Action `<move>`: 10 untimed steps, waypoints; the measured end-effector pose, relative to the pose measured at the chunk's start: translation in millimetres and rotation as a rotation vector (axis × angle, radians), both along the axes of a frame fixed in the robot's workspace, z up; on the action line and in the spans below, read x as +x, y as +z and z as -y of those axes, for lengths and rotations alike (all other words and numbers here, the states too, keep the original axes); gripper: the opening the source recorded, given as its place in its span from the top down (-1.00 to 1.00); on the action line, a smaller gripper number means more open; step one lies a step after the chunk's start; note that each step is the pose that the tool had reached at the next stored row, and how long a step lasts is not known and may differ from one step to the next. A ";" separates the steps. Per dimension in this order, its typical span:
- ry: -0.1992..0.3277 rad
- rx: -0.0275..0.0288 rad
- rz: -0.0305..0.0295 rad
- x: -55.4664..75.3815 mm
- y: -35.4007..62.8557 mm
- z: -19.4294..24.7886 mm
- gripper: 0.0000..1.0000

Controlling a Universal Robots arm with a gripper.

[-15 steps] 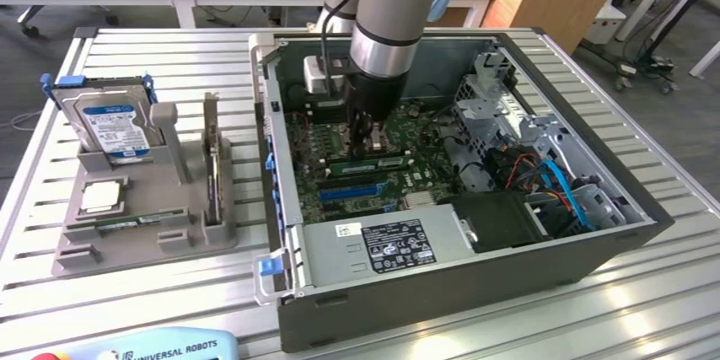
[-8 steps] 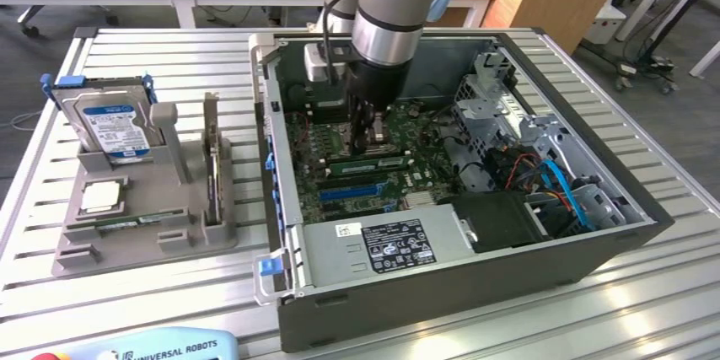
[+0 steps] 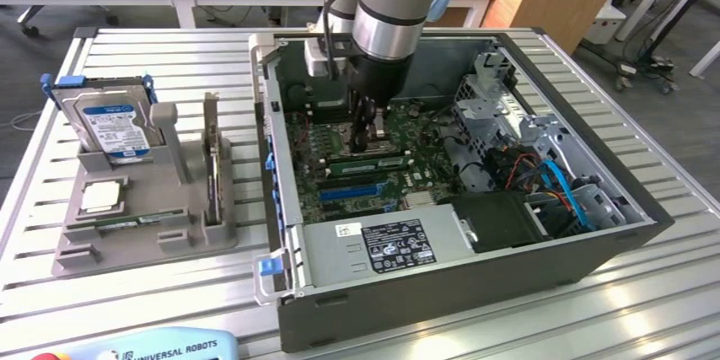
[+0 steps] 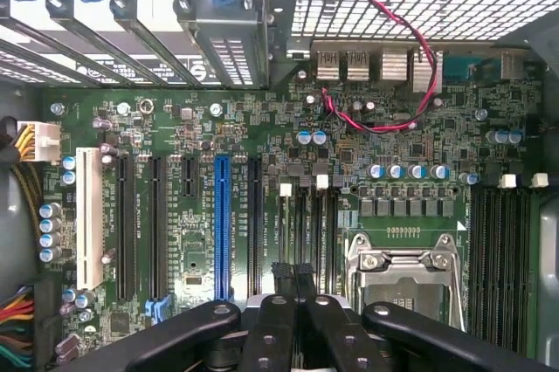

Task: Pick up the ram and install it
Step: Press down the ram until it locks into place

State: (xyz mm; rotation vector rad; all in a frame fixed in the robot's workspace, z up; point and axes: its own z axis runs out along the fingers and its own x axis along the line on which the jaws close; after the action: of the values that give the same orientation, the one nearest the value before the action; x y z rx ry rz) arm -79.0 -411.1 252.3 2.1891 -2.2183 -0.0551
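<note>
Exterior view first: the arm is reaching down into the open PC case (image 3: 630, 233), which lies on its side on the slatted table (image 3: 45, 292). The gripper (image 3: 369, 142) is low over the motherboard (image 3: 337, 137), right by the RAM slots. A ram stick (image 3: 366, 160) stands on edge across the board just below the fingertips and looks seated in a slot; whether the fingers touch it I can't tell. Over on the exterior view's left there's a grey holder tray (image 3: 147, 246) with the silver-and-blue hard drive (image 3: 113, 128) standing in it, a square processor chip (image 3: 101, 197) lying flat, and a second ram (image 3: 141, 222) stick lying along the tray's front part. A power supply (image 3: 389, 246) with a white label sits at the near end of the case.

Wrist view: the black fingers (image 4: 278, 324) are pressed together, nothing visibly between them. Beyond them you see the blue expansion slot (image 4: 222, 223), the white slot (image 4: 87, 215), the empty CPU socket (image 4: 406, 272) and a red wire (image 4: 410, 49) looping near the rear ports
</note>
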 end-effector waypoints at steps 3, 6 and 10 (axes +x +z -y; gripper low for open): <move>0.000 -0.0005 -0.0002 3.3 0.2 0.0 0.80; 0.000 -0.0002 -0.0002 12.1 0.1 0.0 0.80; 0.000 -0.0002 -0.0005 25.4 0.1 0.0 0.80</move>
State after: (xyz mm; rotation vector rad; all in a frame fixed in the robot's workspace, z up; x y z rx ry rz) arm -53.6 -411.1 252.4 2.1888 -2.2179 -0.0554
